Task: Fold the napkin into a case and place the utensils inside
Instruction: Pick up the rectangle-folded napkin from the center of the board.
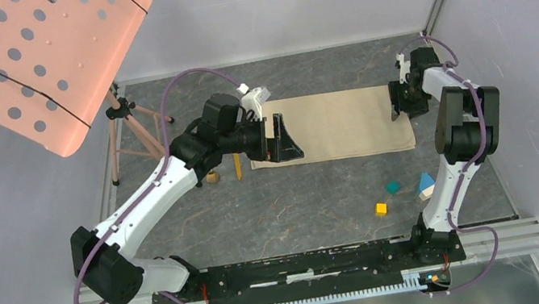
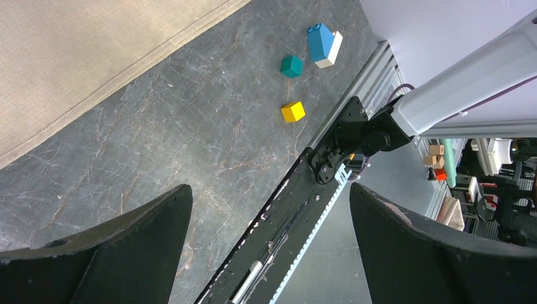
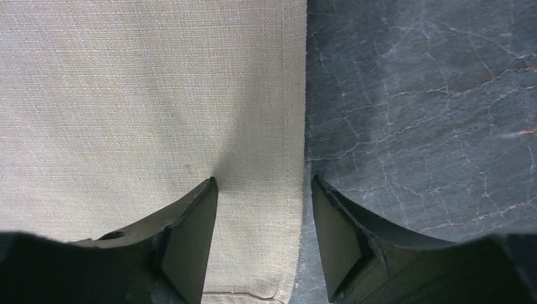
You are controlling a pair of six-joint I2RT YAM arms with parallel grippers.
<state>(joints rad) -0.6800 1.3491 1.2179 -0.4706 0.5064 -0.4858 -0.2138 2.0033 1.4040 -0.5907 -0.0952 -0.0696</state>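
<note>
On the grey table's [image 1: 298, 196] far half the napkin [image 1: 343, 124] lies flat. My right gripper [image 3: 263, 209] straddles its right hem, fingers parted, pinching nothing. My left gripper [image 2: 269, 234] gapes wide and empty by its left edge, near a gold utensil [image 1: 238, 167].

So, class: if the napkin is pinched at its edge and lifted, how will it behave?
Probably floppy: the napkin is woven cloth lying flat, so it should drape and sag. It is likely light for its spread. The coarse weave and hemmed edge, straddled by the open right gripper, should grip well rather than slip.
</note>
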